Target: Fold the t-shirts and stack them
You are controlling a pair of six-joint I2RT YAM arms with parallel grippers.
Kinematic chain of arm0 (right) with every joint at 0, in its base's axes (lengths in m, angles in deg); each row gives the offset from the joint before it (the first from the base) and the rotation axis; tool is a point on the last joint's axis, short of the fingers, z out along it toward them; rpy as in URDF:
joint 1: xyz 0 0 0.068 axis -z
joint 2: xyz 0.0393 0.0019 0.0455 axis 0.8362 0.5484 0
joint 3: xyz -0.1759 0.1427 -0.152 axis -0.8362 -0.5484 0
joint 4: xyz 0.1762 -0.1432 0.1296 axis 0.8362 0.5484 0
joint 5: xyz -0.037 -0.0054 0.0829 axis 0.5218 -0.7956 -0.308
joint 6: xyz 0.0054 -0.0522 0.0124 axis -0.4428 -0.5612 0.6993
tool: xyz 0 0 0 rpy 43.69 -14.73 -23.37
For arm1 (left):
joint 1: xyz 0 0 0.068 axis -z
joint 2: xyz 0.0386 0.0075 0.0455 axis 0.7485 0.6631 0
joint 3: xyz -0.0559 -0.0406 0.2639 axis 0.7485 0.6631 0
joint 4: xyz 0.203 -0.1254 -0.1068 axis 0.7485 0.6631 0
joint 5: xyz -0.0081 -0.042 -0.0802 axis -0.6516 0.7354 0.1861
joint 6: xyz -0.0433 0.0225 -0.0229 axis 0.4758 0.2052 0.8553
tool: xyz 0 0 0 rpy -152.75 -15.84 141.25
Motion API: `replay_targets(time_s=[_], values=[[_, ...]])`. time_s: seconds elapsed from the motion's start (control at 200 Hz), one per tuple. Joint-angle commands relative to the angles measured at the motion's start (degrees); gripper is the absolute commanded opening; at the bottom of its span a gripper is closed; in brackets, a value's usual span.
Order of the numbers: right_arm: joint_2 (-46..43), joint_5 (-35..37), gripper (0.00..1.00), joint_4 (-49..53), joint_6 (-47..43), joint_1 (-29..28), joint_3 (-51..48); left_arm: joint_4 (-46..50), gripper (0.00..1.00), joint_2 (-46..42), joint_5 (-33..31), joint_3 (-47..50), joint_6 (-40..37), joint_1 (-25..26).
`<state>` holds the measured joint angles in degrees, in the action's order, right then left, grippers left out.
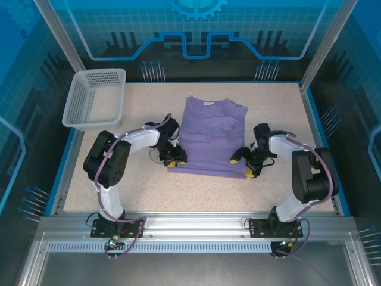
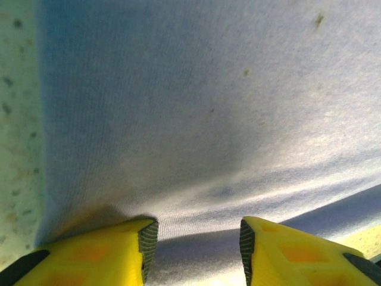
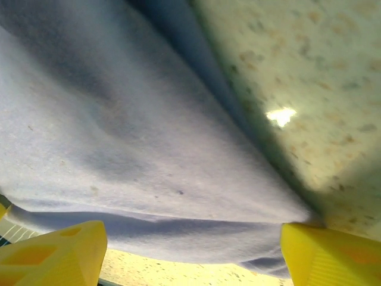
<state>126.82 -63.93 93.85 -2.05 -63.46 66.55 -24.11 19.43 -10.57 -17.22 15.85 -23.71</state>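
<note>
Item inspected: one lavender-purple short-sleeved cloth t-shirt lay spread flat at the middle of the speckled beige surface. Its collar was at the far side and its bottom hem faced the arm bases.
Task status: judged early. The body lay as one open spread and nothing was stacked.
Left hand: the left hand sat low at the left corner of the hem. In the wrist view its yellow fingers stood a modest gap apart, with cloth lying just ahead of them and nothing pinched.
Right hand: the right hand sat low at the right corner of the hem. Its yellow fingers were spread wide, with the cloth edge lying loose between them, unheld.
Other item: a pale plastic mesh basket stood at the far left corner, well apart from the t-shirt.
Handling: the t-shirt was judged light, thin and limp. It would sag from any held point and might drag or bunch across the surface. It was not fragile.
Where to take hold: the two hem corners, one per hand. Each pinch should go through both layers close to the edge.
Risk: a shallow pinch could catch the top layer alone. Uneven lifting could skew the fold.
</note>
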Motion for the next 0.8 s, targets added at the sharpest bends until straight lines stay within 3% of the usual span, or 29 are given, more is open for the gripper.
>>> replay_targets(time_s=[0.0,0.17,0.29,0.39,0.5,0.575,0.66,0.795], values=[[-3.13,7.14,0.81,2.81,-0.89,0.49,-2.3,8.9,0.5,0.13,-6.17,1.51,-0.19,-1.55],[-10.67,7.1,0.82,2.08,0.13,0.81,-2.2,12.32,0.64,-1.95,-4.01,-7.06,0.98,-1.64],[-10.77,4.48,0.71,-0.38,1.93,0.93,-0.06,13.68,0.66,-1.05,-1.7,-15.08,1.93,-2.15],[-6.46,2.94,0.47,-1.91,3.5,-0.78,4.69,13.02,0.58,2.44,0.18,-21.07,2.69,-3.8],[0.38,3.14,0.25,-3.14,5.05,-2.68,10.38,12.06,0.33,8.7,1.43,-27.45,3.03,-5.82],[6.29,2.78,0.2,-2.96,5.76,-3.43,15.17,12.12,0.26,12.82,0.95,-31.36,2.51,-6.42],[13.43,2.24,0.14,-2.13,6.29,-3.58,20.29,11.9,0.26,16.64,-0.56,-34.32,1.68,-6.91],[20.78,5.57,0.13,3.78,6.51,-2.86,25.9,11.24,0.25,22.05,-1.94,-37.24,1.86,-7.66]])
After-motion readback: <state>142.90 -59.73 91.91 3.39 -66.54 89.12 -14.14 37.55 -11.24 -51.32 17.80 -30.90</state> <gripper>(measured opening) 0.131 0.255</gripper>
